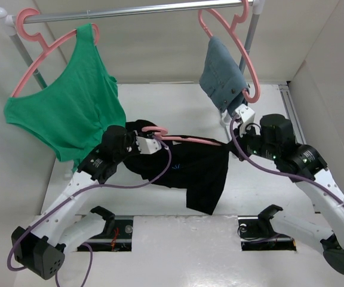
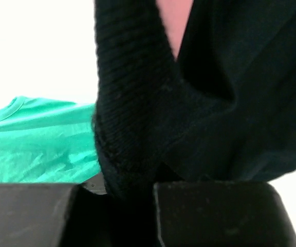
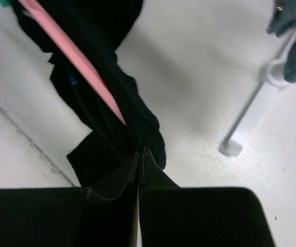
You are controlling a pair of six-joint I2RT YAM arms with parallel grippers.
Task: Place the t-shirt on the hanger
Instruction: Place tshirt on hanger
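The black t-shirt (image 1: 193, 170) hangs in the air between my two grippers, over the white table. The pink hanger (image 1: 187, 140) runs level through it, its hook next to the left gripper. My left gripper (image 1: 150, 144) is shut on the t-shirt's ribbed collar (image 2: 130, 128); a bit of the pink hanger (image 2: 174, 23) shows above the collar. My right gripper (image 1: 235, 147) is shut at the hanger's right end. In the right wrist view the pink hanger arm (image 3: 76, 57) runs under the black cloth (image 3: 99, 154) towards the shut right gripper (image 3: 140, 153).
A metal rail (image 1: 136, 10) at the back carries a green tank top (image 1: 70, 107) on a pink hanger and a blue-grey garment (image 1: 223, 75) on another. The rack's post foot (image 3: 231, 147) stands near my right gripper. White walls close in both sides.
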